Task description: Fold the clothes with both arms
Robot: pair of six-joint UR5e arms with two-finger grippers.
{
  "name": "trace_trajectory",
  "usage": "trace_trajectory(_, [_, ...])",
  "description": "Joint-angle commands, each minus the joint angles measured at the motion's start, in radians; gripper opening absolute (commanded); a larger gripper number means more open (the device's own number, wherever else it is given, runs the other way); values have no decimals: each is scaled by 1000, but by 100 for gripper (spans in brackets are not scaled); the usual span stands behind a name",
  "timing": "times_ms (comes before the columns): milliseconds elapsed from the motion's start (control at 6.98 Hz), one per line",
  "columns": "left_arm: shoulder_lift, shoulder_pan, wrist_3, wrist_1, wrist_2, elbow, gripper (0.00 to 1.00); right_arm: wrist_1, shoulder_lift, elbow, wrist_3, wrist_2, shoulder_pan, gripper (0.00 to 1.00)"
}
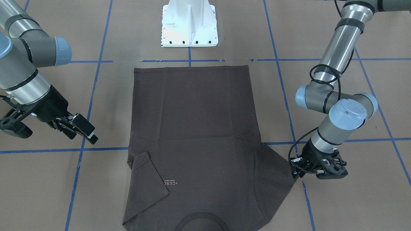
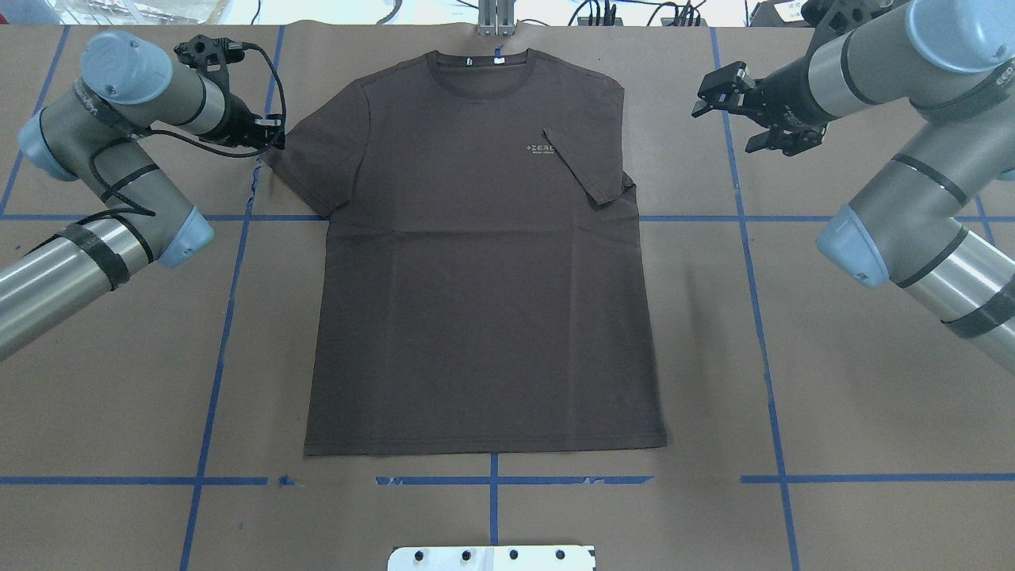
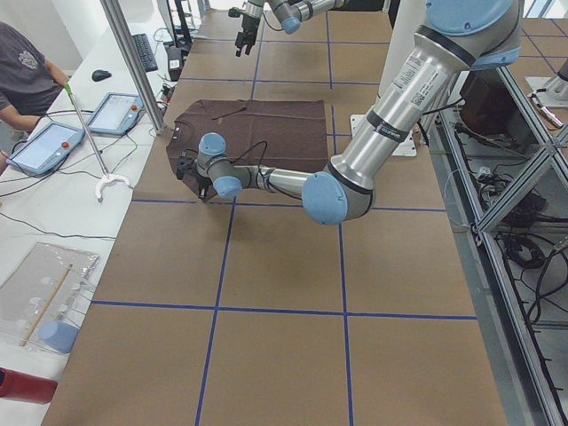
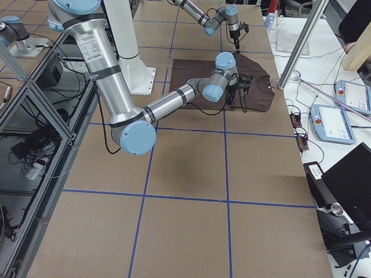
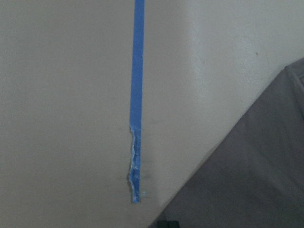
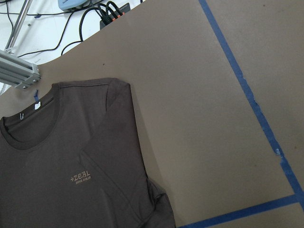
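left gripper (image 2: 271, 136) low, sleeve (image 2: 315, 168) tip just beside it, jaws hidden (can't tell if closed), shallow bite could slip, skew T-shirt (image 2: 476, 301); right gripper (image 2: 725, 117) gaping, empty, off the shirt

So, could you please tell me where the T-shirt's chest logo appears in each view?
Front-facing: chest logo, lower centre-left, upside down.
Overhead: upper centre-right.
Exterior left: too small to tell.
Exterior right: too small to tell.
Left wrist: not in it.
Right wrist: lower left.
Shared landmark: folded-in sleeve beside it.
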Motion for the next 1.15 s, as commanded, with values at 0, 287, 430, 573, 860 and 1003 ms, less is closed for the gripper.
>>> trace_trajectory(0, [-5, 4, 1, 22, 41, 1, 44, -1, 0, 0, -2, 0, 0, 100])
trace_trajectory(287, [-7, 7, 1, 51, 45, 1, 44, -3, 0, -2, 0, 0, 0, 100])
trace_trajectory(430, [-7, 5, -2, 54, 57, -1, 44, -3, 2, -2, 1, 0, 0, 100])
trace_trajectory(573, [-4, 7, -4, 56, 64, -2, 44, -4, 9, -5, 1, 0, 0, 100])
trace_trajectory(860, [-2, 7, -4, 99, 65, -17, 44, -3, 15, -9, 1, 0, 0, 100])
trace_trajectory(1003, [-2, 8, -4, 99, 65, -19, 44, -3, 15, -9, 1, 0, 0, 100])
